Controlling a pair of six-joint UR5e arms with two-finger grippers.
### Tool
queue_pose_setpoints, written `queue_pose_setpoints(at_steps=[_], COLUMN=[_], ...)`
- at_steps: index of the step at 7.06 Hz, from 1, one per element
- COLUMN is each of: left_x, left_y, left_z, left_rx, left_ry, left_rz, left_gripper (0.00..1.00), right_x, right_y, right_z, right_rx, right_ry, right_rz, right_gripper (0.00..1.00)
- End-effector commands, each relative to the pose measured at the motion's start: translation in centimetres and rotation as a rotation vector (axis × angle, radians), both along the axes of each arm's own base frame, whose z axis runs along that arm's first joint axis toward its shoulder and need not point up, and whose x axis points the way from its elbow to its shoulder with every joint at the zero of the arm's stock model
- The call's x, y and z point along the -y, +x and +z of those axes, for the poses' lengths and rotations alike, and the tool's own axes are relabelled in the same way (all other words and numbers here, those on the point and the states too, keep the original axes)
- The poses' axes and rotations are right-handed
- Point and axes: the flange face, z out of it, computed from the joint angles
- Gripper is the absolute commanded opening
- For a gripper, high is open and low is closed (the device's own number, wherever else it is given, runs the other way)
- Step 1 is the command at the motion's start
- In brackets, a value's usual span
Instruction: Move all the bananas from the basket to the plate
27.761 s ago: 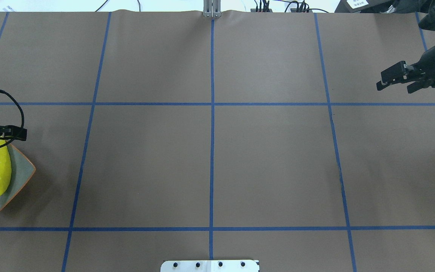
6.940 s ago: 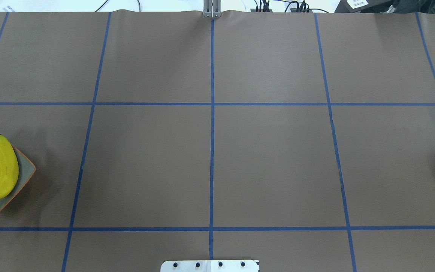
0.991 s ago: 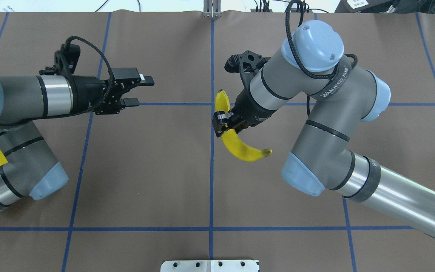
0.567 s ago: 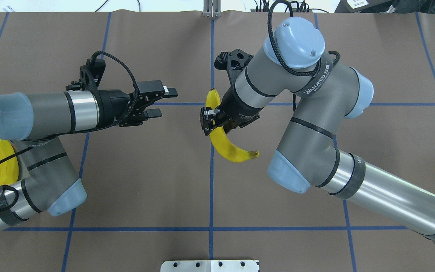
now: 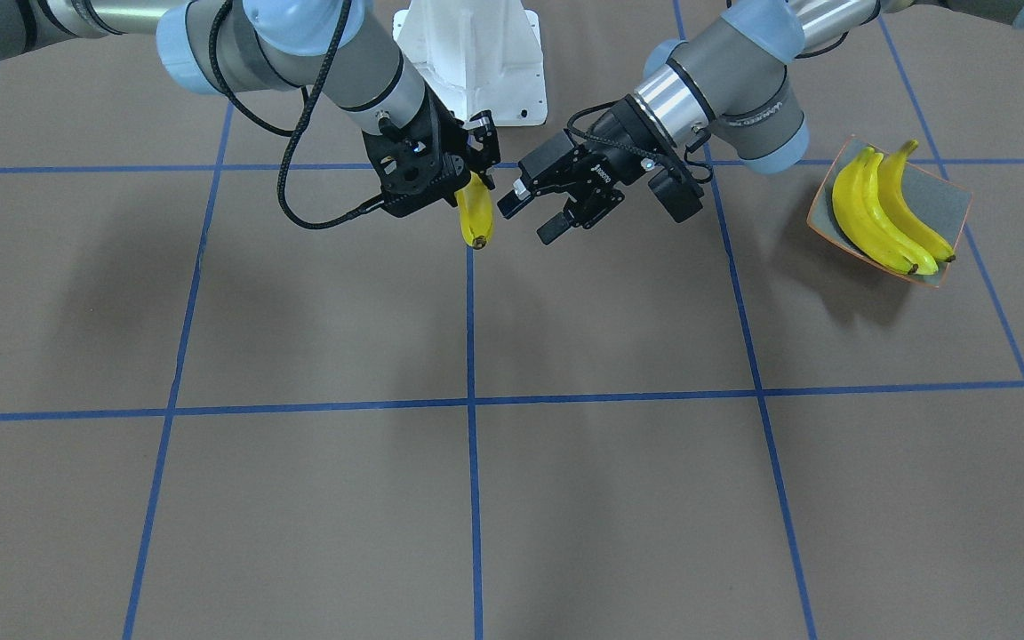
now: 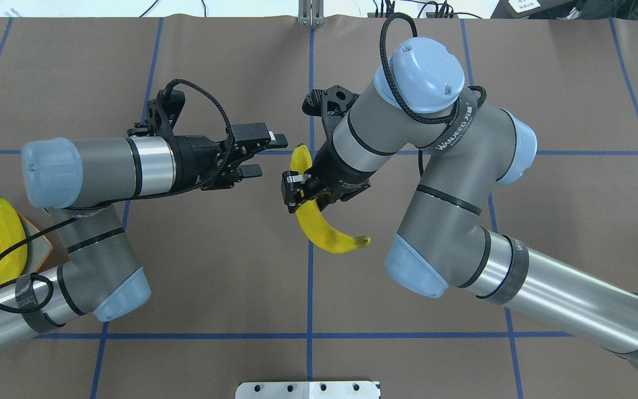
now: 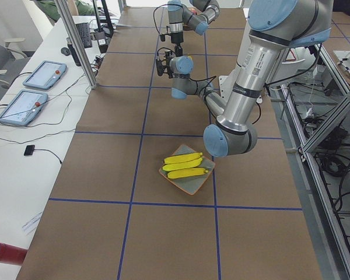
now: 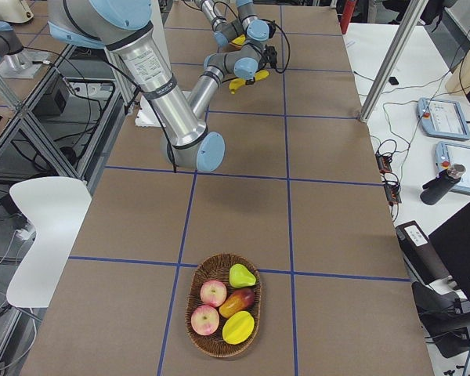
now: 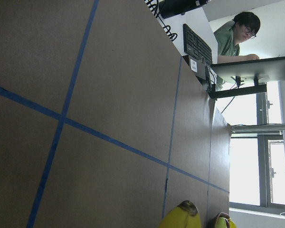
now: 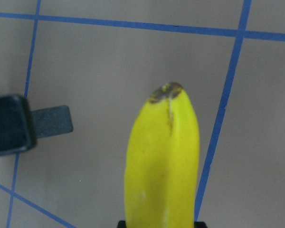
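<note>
My right gripper (image 6: 302, 195) is shut on a yellow banana (image 6: 327, 235) and holds it above the table's middle; the banana's dark tip shows in the right wrist view (image 10: 164, 156). My left gripper (image 6: 268, 154) is open, empty, and level with the banana's upper end, a short gap to its left. In the front view the left gripper (image 5: 527, 220) sits just right of the banana (image 5: 475, 218). Three more bananas (image 5: 885, 213) lie side by side in the grey, orange-rimmed plate (image 5: 952, 191) at the table's left end. The plate also shows in the overhead view (image 6: 41, 250).
A woven basket (image 8: 194, 321) with apples, a pear and other fruit stands at the table's right end. The white robot base (image 5: 476, 53) is behind the grippers. Tablets (image 7: 38, 87) lie on a side desk. Blue tape lines cross the brown table.
Both arms came in over the table. The right gripper has carried the banana leftward toward the centre line, and the open left gripper has moved rightward toward it, narrowing the gap.
</note>
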Motion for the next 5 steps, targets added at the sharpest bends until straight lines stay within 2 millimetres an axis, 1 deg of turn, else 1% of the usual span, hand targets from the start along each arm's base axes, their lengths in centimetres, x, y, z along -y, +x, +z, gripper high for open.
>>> queue_pose_setpoints(at_steps=[1, 3, 5], left_x=[-1.0, -2.1, -2.7], left_y=[1.2, 2.3, 2.5], left_z=[-0.3, -0.1, -0.3], left_rx=[0.003, 0.019, 0.019], left_ry=[0.004, 0.007, 0.016], left_rz=[0.026, 0.059, 0.112], left_gripper=[1.00, 0.99, 0.99], right_x=[-0.9, -1.2, -1.2], right_y=[-0.2, -0.5, -0.5], right_z=[-0.5, -0.5, -0.5], right_rx=[0.010, 0.011, 0.011], right_ry=[0.005, 0.006, 0.006], right_rz=[-0.014, -0.020, -0.020], right_gripper=[0.00, 0.00, 0.00])
